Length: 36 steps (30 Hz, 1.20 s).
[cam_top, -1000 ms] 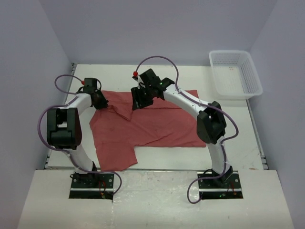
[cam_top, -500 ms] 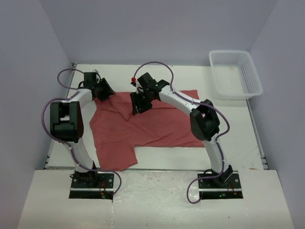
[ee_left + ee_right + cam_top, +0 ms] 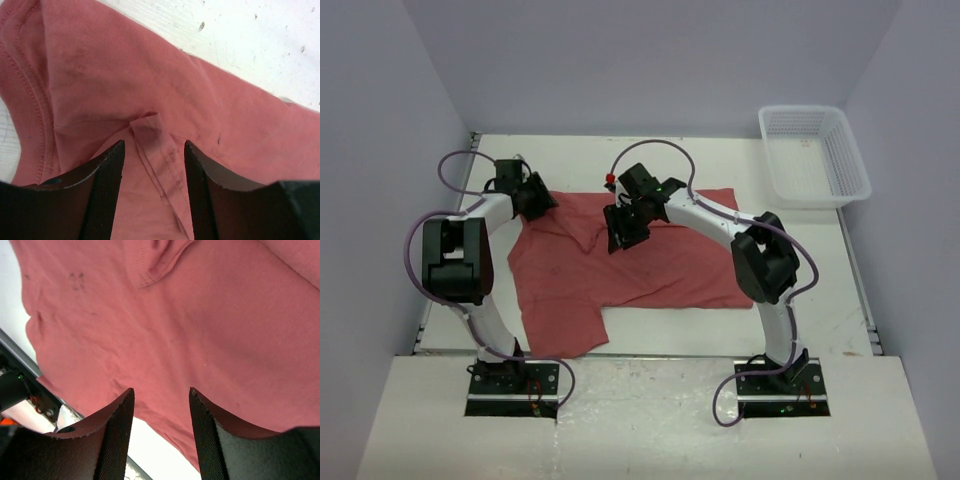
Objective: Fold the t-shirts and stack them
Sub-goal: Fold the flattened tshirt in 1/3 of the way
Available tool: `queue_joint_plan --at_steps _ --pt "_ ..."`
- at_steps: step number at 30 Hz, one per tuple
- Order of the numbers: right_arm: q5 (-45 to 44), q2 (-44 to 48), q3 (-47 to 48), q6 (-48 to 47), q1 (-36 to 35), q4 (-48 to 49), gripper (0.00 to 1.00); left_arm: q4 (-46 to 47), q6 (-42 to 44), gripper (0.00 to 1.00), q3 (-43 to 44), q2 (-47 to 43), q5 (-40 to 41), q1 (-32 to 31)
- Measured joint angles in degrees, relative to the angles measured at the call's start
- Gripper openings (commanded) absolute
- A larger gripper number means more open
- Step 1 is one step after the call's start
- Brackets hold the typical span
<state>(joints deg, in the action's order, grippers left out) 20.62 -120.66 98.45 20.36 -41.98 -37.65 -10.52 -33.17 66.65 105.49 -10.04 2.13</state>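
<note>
Now | left fingers (image 3: 107, 190) spread, angled down at t-shirt (image 3: 650, 265) far-left corner | right fingers (image 3: 117, 435) spread above its middle

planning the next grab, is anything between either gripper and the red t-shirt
Nothing visible: the left gripper and right gripper hang open directly over the bare red t-shirt; the white mesh basket sits apart at the far right corner.

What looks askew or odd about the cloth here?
The red t-shirt is not flat: a fold bunches near its far left corner, one flap juts toward the near edge, and small dark marks spot the fabric.
</note>
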Motion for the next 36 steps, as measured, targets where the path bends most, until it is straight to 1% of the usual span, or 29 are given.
queue_joint_plan --at_steps 7,15,23,36 --pt "0.02 2.58 -1.64 0.15 0.0 1.27 0.49 0.07 1.36 0.52 0.11 -0.09 2.95 0.0" --pt "0.0 4.39 -2.36 0.15 0.0 1.29 0.49 1.55 2.23 0.51 2.47 1.01 3.19 0.0" --pt "-0.09 5.07 -2.67 0.13 0.0 1.27 0.49 3.21 2.27 0.5 2.73 4.35 2.19 0.0" --pt "-0.09 5.07 -2.99 0.17 0.0 1.29 0.49 5.55 2.14 0.5 2.67 4.44 -1.92 0.0"
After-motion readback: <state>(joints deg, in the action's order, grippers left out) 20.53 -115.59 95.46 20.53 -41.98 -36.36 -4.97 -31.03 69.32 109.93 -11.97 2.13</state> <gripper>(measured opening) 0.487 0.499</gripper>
